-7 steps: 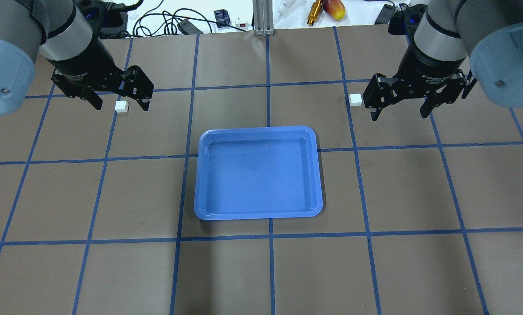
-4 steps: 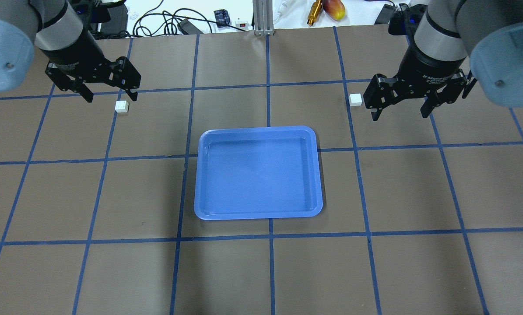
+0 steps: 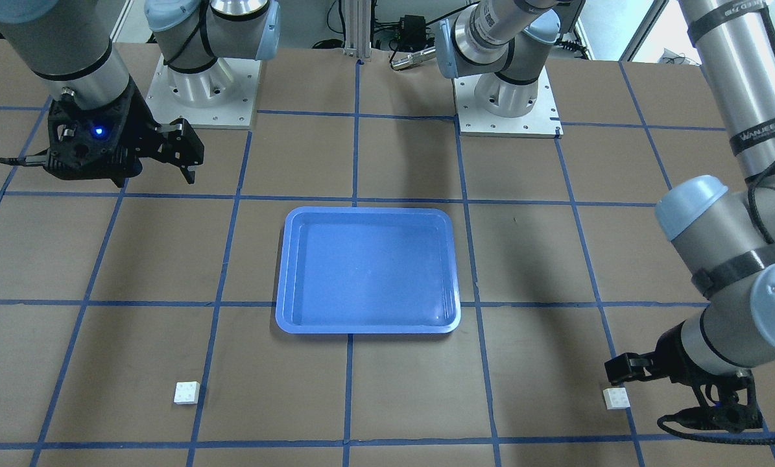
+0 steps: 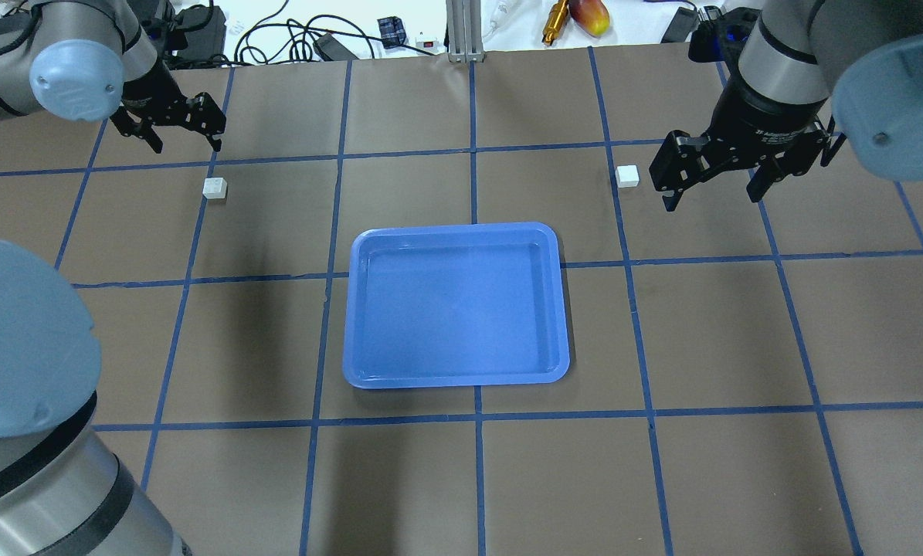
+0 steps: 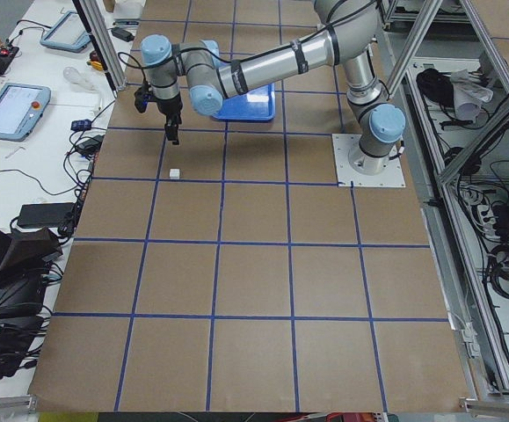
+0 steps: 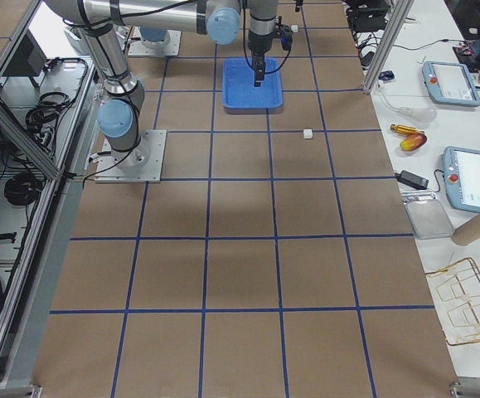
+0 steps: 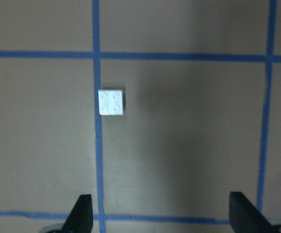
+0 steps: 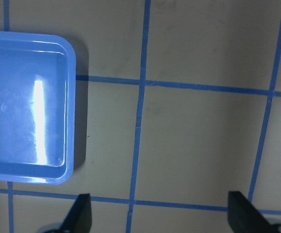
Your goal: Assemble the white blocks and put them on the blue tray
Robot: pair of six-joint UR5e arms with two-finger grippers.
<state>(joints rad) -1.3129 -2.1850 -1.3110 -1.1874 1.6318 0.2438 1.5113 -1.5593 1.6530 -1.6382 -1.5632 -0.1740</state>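
Two white blocks lie on the brown table, apart from each other. One is at the left and shows in the left wrist view. The other is at the right. The blue tray sits in the middle with nothing in it. My left gripper is open and empty, above the table, just to the near side of its block. My right gripper is open and empty, hanging high, to the near side of the other block. The right wrist view shows only the tray's corner, no block.
Blue tape lines form a grid on the table. Cables, a brass tool and a fruit lie past the far edge. My left arm's elbow fills the near left of the overhead view.
My left gripper has come down and forward towards the left block, still open. The left arm's elbow has swung into the near left. The right gripper has barely shifted.
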